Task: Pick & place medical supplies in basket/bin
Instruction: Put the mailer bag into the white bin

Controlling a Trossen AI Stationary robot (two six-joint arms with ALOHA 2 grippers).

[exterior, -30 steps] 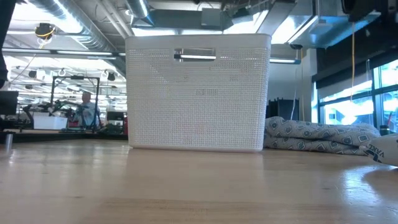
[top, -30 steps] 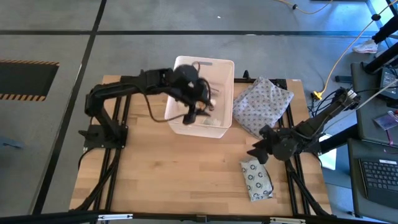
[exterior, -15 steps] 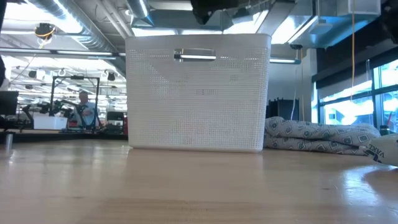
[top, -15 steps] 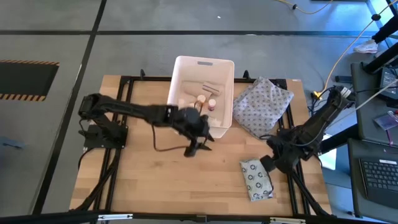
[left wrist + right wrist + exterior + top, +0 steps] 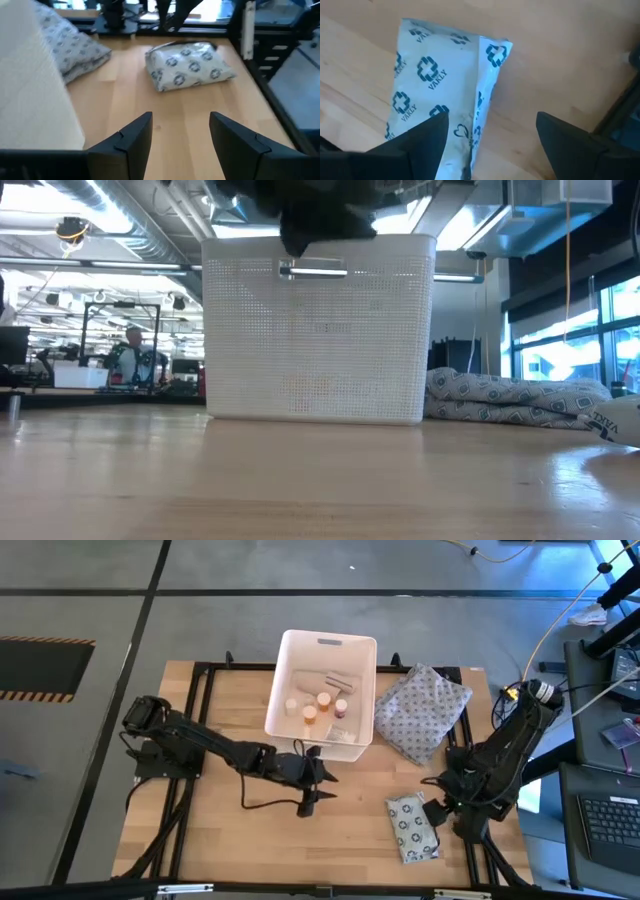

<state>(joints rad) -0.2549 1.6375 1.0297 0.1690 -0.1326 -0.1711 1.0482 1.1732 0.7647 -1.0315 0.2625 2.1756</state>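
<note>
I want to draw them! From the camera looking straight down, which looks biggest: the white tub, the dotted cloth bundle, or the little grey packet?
1. White tub
2. Dotted cloth bundle, nearly as big
3. Grey packet, clearly smallest

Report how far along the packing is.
Done: orange-capped bottles and a tan roll lie in the white bin. In hand: nothing; the left gripper is empty over bare table, and the right gripper, jaws open, hovers over the printed packet. Left: that packet.
</note>
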